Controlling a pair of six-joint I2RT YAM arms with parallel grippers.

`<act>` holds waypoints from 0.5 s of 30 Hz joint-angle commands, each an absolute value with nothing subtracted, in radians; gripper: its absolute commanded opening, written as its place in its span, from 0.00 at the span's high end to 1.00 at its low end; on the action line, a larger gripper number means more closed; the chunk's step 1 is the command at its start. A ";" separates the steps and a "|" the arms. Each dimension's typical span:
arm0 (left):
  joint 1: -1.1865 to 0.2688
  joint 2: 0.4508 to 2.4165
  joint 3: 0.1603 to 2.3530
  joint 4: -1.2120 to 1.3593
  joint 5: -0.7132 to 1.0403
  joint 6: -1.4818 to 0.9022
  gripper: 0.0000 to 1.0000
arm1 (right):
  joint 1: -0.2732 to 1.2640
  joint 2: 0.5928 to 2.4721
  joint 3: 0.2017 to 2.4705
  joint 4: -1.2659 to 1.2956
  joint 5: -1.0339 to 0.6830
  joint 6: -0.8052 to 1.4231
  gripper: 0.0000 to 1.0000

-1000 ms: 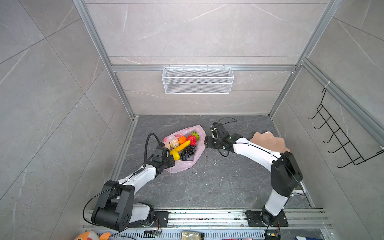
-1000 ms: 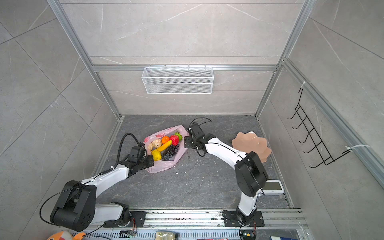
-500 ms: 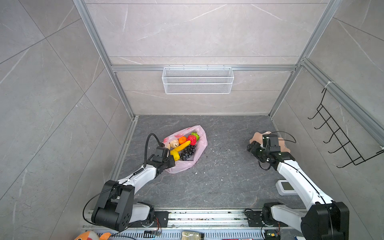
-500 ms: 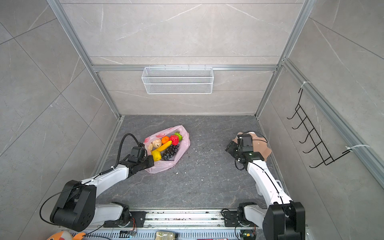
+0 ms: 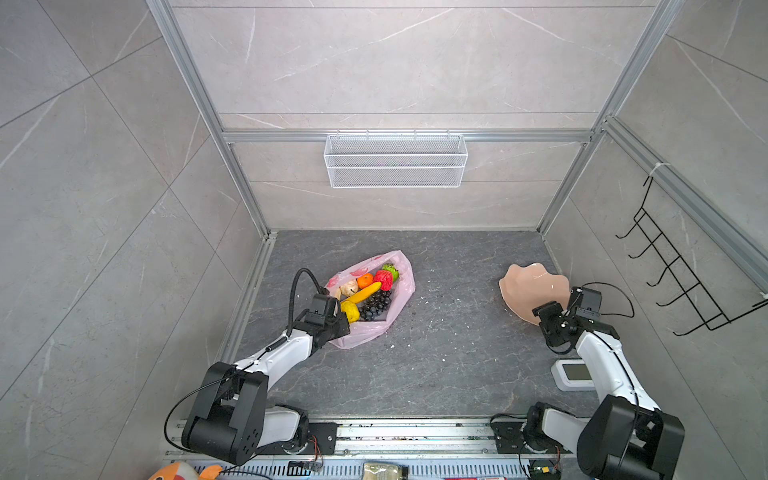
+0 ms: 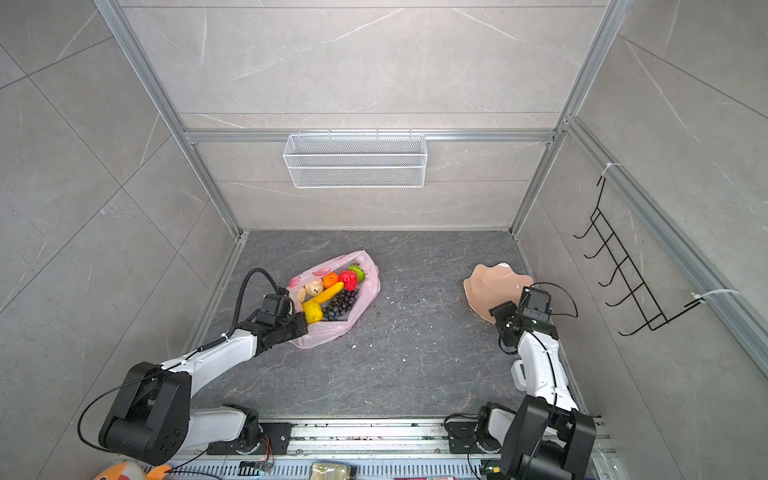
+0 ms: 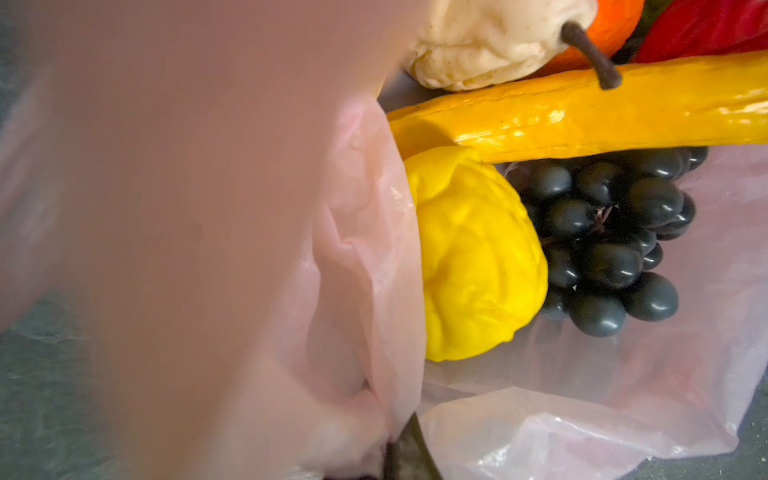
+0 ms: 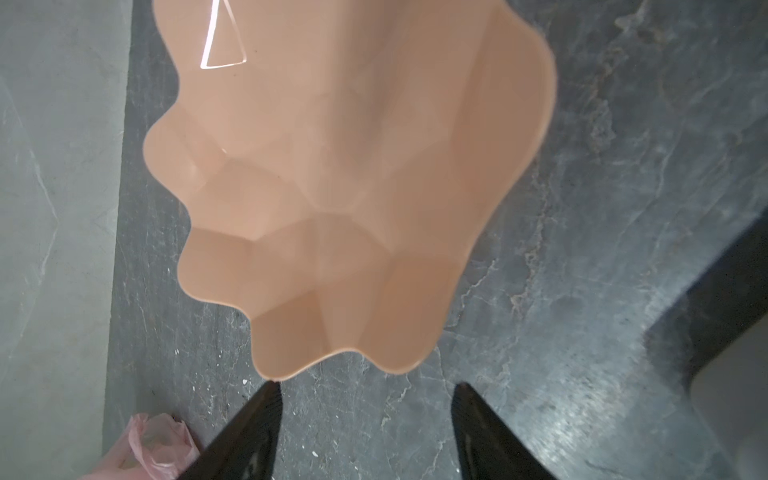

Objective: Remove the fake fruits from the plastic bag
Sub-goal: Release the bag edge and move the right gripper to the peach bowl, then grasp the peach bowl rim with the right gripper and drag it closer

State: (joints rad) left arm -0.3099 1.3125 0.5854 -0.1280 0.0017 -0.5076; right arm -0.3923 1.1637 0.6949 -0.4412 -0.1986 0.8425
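Wrist views alone show left hand [image 7: 401,457] pinching plastic bag [image 7: 582,419], right hand [image 8: 365,390] spread.

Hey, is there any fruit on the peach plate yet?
No, the right wrist view shows the peach plate bare, and in a top view the fake fruits lie in the plastic bag.

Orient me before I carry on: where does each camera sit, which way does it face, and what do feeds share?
Top views: high at the front, facing down and back; left arm, right arm, plastic bag of fake fruits, plate.
Left wrist: on the left arm, facing into the bag; only a dark sliver of the left gripper shows.
Right wrist: on the right arm, facing down at the plate; the open right gripper shows.
Shared: bag and plate appear in right wrist and top views.
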 commanded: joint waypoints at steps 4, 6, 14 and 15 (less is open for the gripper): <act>-0.313 1.299 0.616 -0.140 -0.006 -0.518 1.00 | -0.416 1.225 0.650 -0.365 -0.265 0.920 0.35; -0.313 1.301 0.617 -0.140 -0.007 -0.518 1.00 | -0.416 1.243 0.644 -0.344 -0.280 0.936 0.35; -0.312 1.298 0.619 -0.146 -0.016 -0.514 1.00 | -0.416 1.327 0.643 -0.274 -0.314 0.999 0.38; -0.313 1.295 0.618 -0.148 -0.021 -0.512 1.00 | -0.416 1.338 0.647 -0.268 -0.320 1.007 0.38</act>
State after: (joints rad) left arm -0.3099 1.3125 0.5854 -0.1314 -0.0006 -0.5083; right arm -0.4137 1.3148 0.6533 -0.3088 -0.2932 0.9600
